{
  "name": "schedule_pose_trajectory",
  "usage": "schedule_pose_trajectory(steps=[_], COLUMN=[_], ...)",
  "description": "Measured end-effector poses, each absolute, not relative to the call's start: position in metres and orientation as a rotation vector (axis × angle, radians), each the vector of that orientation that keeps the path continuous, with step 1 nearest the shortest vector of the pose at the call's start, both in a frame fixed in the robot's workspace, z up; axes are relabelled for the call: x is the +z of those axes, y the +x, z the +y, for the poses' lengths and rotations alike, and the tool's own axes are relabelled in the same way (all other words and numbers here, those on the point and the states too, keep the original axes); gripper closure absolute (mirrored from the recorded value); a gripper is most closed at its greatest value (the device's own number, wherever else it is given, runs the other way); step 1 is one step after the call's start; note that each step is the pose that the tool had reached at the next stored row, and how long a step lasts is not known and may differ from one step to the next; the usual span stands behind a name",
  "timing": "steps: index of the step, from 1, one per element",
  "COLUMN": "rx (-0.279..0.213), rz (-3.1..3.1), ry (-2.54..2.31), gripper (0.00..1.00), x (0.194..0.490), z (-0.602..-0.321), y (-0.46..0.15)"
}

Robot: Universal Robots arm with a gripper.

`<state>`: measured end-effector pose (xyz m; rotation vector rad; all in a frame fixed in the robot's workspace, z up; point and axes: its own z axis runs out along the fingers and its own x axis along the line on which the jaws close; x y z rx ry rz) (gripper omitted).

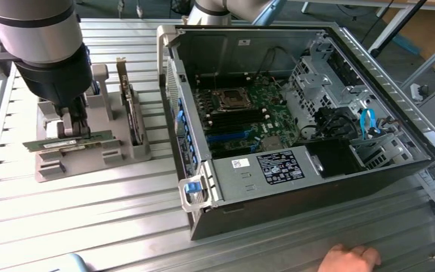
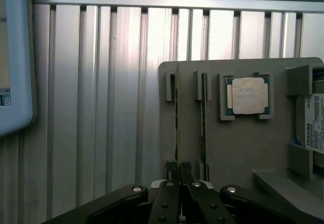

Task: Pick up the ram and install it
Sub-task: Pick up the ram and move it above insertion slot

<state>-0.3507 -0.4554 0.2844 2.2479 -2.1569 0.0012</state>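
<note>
Ram is sitting level over the grey tray; whether they touch, cannot tell. Hand is pinching it near mid-length, fingers pressing together on it. Tray is resting on the worktop, beside the open case.

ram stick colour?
Green. The exterior view shows the ram best.

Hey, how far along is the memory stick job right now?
Done: the pincer is shut on the memory stick at the gray holder. In hand: that stick, gripped near its middle, beside the open computer case. Left: it is not yet on the green board inside the case.
</note>
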Motion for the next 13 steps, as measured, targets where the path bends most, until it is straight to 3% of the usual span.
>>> schedule_pose_trajectory(steps=[13], rx=[0.0], rz=[-2.158], ry=[2.249], gripper=[0.88], x=[0.306], z=[-0.455], y=[-0.35])
